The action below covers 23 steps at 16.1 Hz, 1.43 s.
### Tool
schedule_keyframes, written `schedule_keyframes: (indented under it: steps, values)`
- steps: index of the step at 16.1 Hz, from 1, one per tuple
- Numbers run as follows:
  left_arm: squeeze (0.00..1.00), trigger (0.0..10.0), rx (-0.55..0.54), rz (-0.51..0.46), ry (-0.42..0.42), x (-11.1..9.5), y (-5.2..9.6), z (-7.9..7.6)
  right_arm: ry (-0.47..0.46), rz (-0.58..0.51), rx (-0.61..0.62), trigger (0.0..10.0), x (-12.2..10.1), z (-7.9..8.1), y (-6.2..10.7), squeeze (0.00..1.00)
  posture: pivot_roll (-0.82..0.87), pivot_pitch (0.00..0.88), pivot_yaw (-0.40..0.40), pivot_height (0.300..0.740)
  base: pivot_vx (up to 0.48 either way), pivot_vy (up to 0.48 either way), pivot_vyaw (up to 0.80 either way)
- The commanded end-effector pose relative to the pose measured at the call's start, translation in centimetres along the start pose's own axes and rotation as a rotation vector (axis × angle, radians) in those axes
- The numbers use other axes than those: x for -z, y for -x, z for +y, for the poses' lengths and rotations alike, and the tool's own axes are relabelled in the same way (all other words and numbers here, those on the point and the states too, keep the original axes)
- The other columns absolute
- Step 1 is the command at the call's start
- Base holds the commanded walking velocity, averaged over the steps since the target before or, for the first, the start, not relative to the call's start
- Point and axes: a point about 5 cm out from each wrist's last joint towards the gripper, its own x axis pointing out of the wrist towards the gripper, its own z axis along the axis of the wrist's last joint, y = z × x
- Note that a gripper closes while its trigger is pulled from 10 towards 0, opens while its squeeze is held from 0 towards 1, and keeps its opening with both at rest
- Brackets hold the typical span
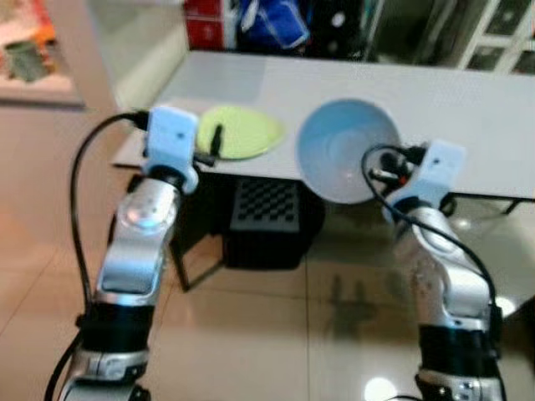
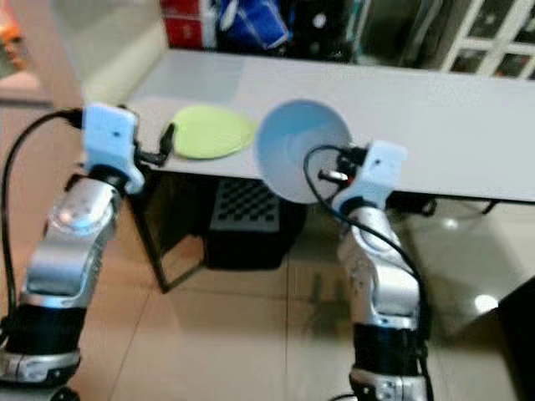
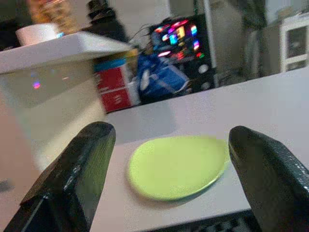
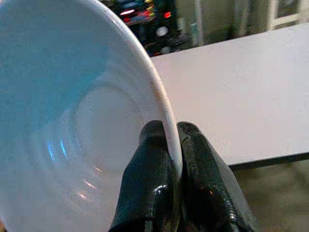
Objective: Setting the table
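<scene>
While right claw [image 4: 174, 145] pinches bowl [image 1: 343, 150] rim, fingertips hidden.

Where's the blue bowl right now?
The blue bowl is held tilted in the right gripper, whose fingers pinch its rim, at the near edge of the grey table. The green plate lies on the table to its left.

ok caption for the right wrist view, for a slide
Right gripper pinching the rim of a pale blue bowl, held tilted at the edge of the white table.
</scene>
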Motion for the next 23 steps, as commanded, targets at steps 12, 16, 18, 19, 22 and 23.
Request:
schedule_keyframes:
  steps: [12,16,18,19,22,23]
  values:
    - [0.00,10.0,0.037,-0.002,-0.019,-0.1,0.1,-0.6,0.033,-0.022,-0.013,10.0,-0.9,0.0,0.1,0.00,-0.01,0.000,-0.030,0.740,0.419,0.000,0.20]
    - [0.00,10.0,0.045,0.001,-0.017,0.0,0.2,-0.8,0.036,-0.011,0.000,10.0,-0.6,-0.3,0.2,0.00,-0.01,0.000,-0.026,0.740,0.413,0.000,0.00]
    - [0.00,10.0,0.052,0.000,-0.016,0.1,0.3,-0.9,0.038,-0.009,0.003,10.0,-0.6,-0.5,0.3,0.00,-0.01,0.000,-0.028,0.740,0.411,0.000,0.00]
    - [0.00,10.0,0.052,0.000,-0.015,0.1,0.4,-0.9,0.039,-0.008,0.007,10.0,-0.6,-0.7,0.3,0.00,-0.01,0.000,-0.031,0.740,0.412,0.000,0.00]
    - [0.00,10.0,0.050,-0.005,-0.009,0.0,0.5,-0.9,0.028,-0.007,0.024,10.0,-0.7,-1.1,0.1,0.00,0.00,0.000,-0.038,0.740,0.409,0.000,0.00]
    - [0.00,10.0,0.051,-0.004,-0.010,0.1,0.5,-1.0,0.023,-0.008,0.023,10.0,-0.8,-1.2,0.0,0.00,0.00,0.000,-0.039,0.740,0.409,0.000,0.00]
